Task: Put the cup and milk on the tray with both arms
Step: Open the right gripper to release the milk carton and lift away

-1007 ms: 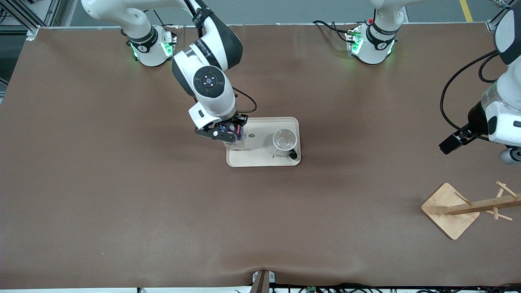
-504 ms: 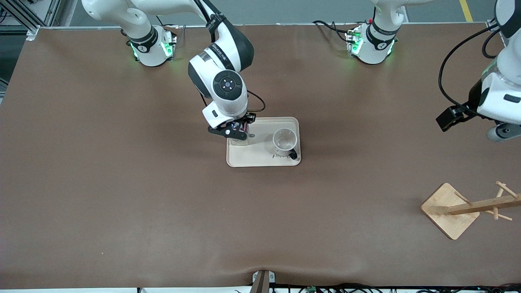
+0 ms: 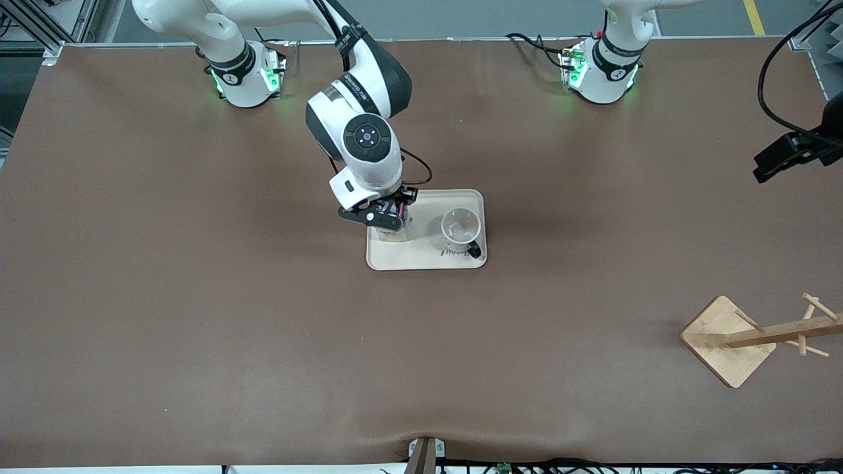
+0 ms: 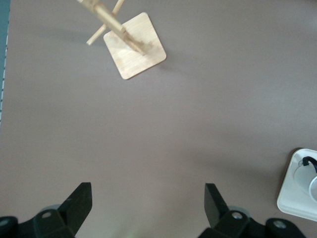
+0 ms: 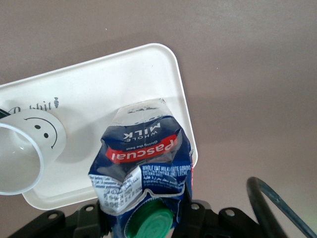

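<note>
Dark-blue waxed card with a red label band and green round cap: the milk (image 5: 143, 173), a small carton, held upright in the right gripper (image 3: 388, 220) over the tray's (image 3: 428, 260) end toward the right arm, its pale base at or just above the tray floor; contact cannot be told. Long axis vertical, cap uppermost, red label facing toward the front camera's side. Condition: walls visibly dented and creased, so it likely handles as light, soft-sided stock that buckles under pressure; best held across the upper body below the cap, as now, with modest force. Right gripper's state: clenched on the carton, fingers either side near the cap. Companion item: the cup (image 3: 461, 227), white mug with black smiley and black loop handle, standing upright on the tray's end toward the left arm, mouth up, handle turned toward the front camera; stiff, smooth, probably breakable, apart from the carton. Tray: cream, rectangular, rounded corners, flat on the brown table, long axis running between the two arms' ends. Left gripper (image 4: 146, 208): released, jaws wide, holding nothing, waiting over bare table toward the left arm's end. Sundry: wooden stand (image 3: 731, 339) on its square base, well apart from the tray.
</note>
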Controlling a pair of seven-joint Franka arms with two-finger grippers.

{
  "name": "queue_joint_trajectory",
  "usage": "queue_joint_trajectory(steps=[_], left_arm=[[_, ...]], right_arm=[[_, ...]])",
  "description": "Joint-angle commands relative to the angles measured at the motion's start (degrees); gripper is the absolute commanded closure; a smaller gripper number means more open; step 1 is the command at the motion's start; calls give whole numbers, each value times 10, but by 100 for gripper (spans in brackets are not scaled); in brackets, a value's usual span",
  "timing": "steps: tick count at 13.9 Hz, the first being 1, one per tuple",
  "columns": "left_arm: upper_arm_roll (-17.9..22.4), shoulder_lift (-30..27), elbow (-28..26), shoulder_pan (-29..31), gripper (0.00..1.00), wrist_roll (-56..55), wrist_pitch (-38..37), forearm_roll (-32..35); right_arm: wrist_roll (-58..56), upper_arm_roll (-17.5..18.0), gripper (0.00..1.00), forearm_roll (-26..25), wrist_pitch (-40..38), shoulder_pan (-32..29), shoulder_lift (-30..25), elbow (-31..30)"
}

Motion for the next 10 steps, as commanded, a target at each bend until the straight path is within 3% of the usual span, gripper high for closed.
queue_joint_trajectory(steps=[1, 5, 10], left_arm=[[3, -19, -17, -3, 0, 8, -15, -16], [-10, -28, -17, -4, 0, 4, -17, -52], [-10, -34, -20, 1, 0, 8, -19, -57]], right_arm=[[9, -7, 0, 3, -4, 7, 11, 12], [8, -9, 0, 4, -20, 6, 6, 23], [2, -10, 0, 4, -178, -33, 3, 123]])
